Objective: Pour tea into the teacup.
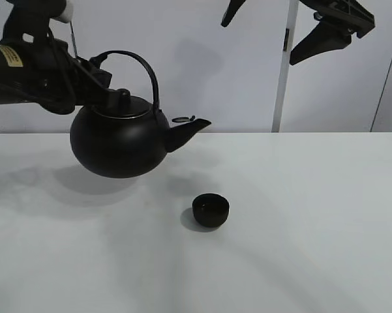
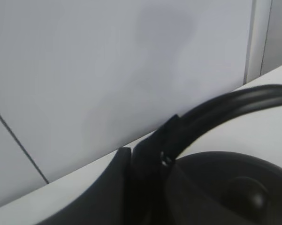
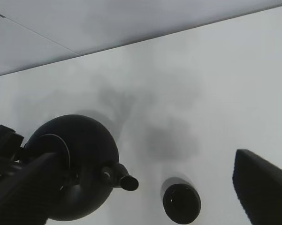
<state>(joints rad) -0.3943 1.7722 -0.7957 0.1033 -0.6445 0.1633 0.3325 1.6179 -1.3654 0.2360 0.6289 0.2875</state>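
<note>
The teacup (image 1: 211, 210) stands upright on the white table (image 1: 326, 261), about midway between its left and right edges and well forward of the back edge. It is apart from both grippers. The left gripper (image 1: 96, 70) is clenched on the arched handle of the black kettle (image 1: 117, 140) and holds it clear of the tabletop, over the back-left part. The kettle hangs roughly level with its lid on, its spout (image 1: 190, 127) pointing toward the right edge. The cup sits lower and nearer the front, just past the spout's tip. The right gripper (image 1: 261, 40) hangs high over the back-right part, jaws spread wide and gripping nothing. The cup's inside looks dark, so it cannot be told whether it holds any tea, and the kettle's contents are hidden.
</note>
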